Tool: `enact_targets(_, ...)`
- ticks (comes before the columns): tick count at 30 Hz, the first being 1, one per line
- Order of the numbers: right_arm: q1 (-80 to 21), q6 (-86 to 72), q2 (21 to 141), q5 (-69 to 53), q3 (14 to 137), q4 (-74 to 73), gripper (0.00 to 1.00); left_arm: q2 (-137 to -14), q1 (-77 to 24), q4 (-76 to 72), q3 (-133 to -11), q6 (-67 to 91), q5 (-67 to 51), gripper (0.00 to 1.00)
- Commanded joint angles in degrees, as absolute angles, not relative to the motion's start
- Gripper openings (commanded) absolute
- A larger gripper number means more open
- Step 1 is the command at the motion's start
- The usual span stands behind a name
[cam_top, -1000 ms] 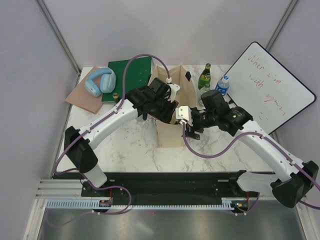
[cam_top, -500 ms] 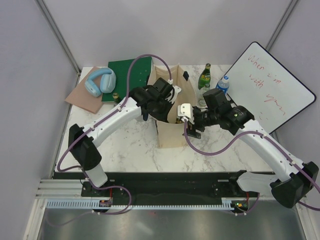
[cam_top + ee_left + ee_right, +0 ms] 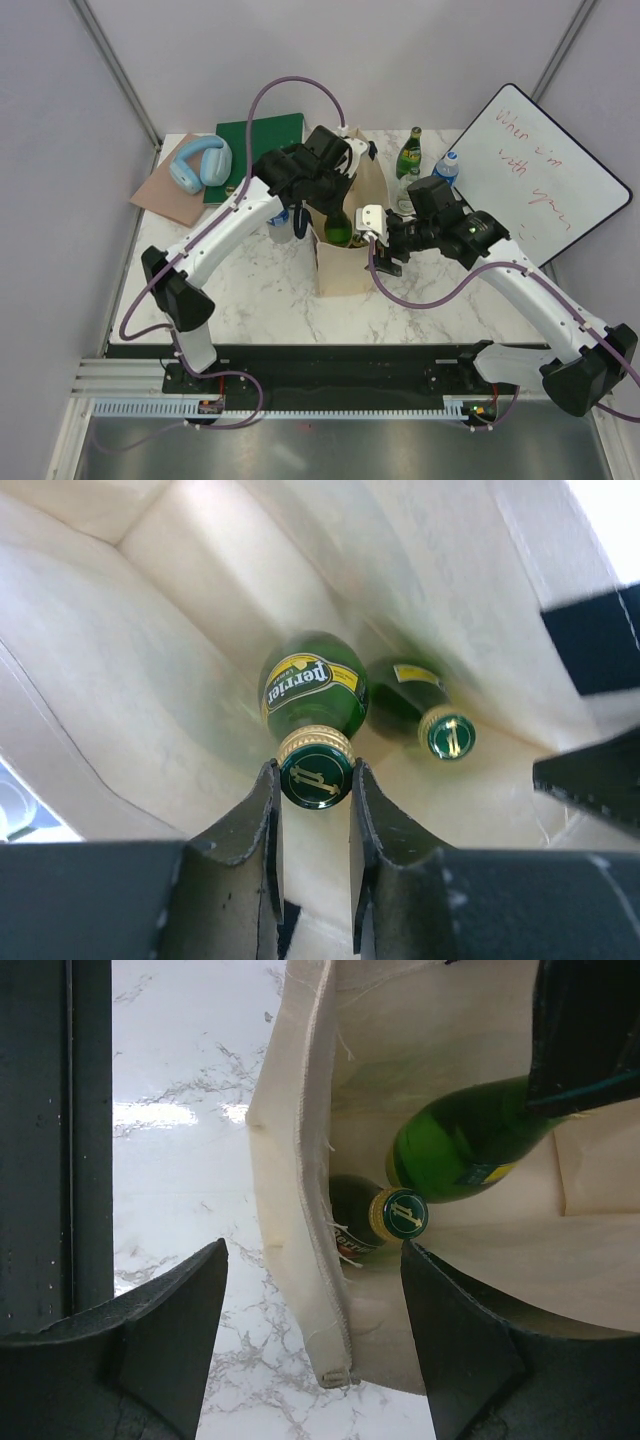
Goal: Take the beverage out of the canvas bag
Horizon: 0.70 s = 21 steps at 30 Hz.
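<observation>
Bag [image 3: 344, 272]: upright, soft; may lift or tip with the bottle [image 3: 312, 692].
Right gripper [image 3: 315, 1295]: wide open astride bag's rim, holding nothing.
Left gripper [image 3: 315, 780]: pinching bottle's cap [image 3: 316, 774] inside bag.
Bottle: tilted; narrow cap hold may slip, dropping it onto second bottle [image 3: 428, 712].

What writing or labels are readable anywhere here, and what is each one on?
"Perrier": yellow label on the green bottle inside the canvas bag, left wrist view.
"When i'm with you": red handwriting on the whiteboard; the last word is uncertain.
Too small to read: the labels on the glass bottle and the water bottle standing behind the bag.
Gold mark on the green bottle's cap: an emblem, no legible letters.
</observation>
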State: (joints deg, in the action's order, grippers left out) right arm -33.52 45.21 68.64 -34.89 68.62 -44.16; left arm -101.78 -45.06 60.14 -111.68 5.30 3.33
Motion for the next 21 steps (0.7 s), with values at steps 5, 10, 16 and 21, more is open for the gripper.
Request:
enact_targets(5, -33.31, 44.91, 67.94, -36.12, 69.43, -43.42, 0.77, -105.47, -43.42, 57.48, -120.58, 6.06, 4.04, 0.02)
enact_targets(10, -33.22, 43.16, 67.94, -34.29, 69.34, -41.75, 0.77, -107.05, -42.89, 58.27, -124.01, 5.54, 3.52, 0.02)
enact_targets(16, -32.96, 37.45, 68.12, -32.7, 70.31, -38.24, 0.79, -106.61, -42.28, 58.54, -126.82, 4.31, 1.85, 0.02)
enact_targets(21, -32.26, 29.82, 69.17, -32.26, 73.82, -35.86, 0.85, -105.56, -41.66, 58.71, -127.44, 3.87, 0.26, 0.02)
